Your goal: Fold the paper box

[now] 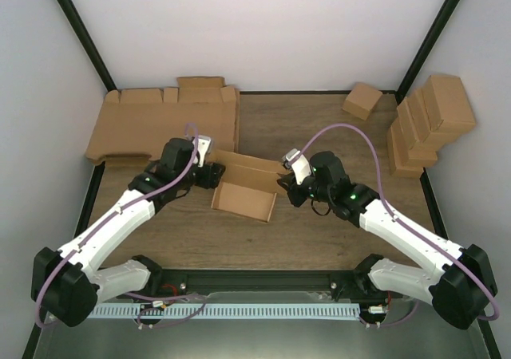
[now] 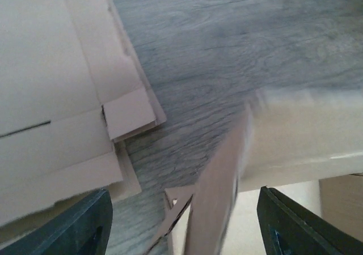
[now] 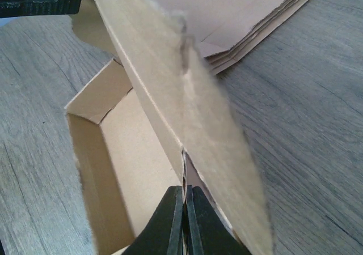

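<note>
Top external: cardboard sheets [image 1: 160,124] lie just behind the paper box [image 1: 243,201].

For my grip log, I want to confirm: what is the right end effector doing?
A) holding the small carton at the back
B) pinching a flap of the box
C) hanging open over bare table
B: the right wrist view shows the right end effector shut on a flap edge of the box.

I count two robot arms, the left arm [image 1: 120,213] and the right arm [image 1: 399,230]. There is one half-folded paper box [image 1: 242,201], one small cube carton [image 1: 362,100], and one pile of flat sheets [image 1: 156,124]. The leaning oblong cartons [image 1: 427,124] number four or five.
</note>
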Available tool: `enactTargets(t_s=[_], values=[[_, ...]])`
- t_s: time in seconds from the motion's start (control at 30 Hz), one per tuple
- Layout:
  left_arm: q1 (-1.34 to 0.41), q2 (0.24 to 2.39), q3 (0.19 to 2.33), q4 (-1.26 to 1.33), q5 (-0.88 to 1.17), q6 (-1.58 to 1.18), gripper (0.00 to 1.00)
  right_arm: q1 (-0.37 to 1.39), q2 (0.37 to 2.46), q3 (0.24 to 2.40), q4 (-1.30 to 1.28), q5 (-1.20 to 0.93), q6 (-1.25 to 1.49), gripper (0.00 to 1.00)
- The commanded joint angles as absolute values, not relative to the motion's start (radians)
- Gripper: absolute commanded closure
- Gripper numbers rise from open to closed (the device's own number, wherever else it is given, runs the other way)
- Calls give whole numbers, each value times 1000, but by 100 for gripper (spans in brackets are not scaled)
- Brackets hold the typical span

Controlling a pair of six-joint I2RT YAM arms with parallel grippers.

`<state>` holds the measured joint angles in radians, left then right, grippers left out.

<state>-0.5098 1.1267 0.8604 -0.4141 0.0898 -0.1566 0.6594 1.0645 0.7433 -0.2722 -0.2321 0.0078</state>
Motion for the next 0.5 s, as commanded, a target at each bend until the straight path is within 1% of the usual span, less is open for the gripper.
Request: enactTargets(t_s=[0.0,0.07,0.23,0.3,0.37,0.47], values=[[-505,1093,876,-458,11,-163,26,657,1043,800,-272,-251,-6,99],[-505,1083,868,-451,12,-165,32,657,1043,801,-272,-251,-6,99],[-503,1117,880,-471,33,-173,60,657,1043,804,-276,-248,-5,99],[-504,1125,885,-477,54,-178,74,657,1045,806,-275,-243,-4,99],[-504,1127,887,-477,92,-192,82,657,1050,808,-271,-230,1,99],[-505,1137,888,-471,149,-220,90,657,1064,804,-247,-213,26,99]])
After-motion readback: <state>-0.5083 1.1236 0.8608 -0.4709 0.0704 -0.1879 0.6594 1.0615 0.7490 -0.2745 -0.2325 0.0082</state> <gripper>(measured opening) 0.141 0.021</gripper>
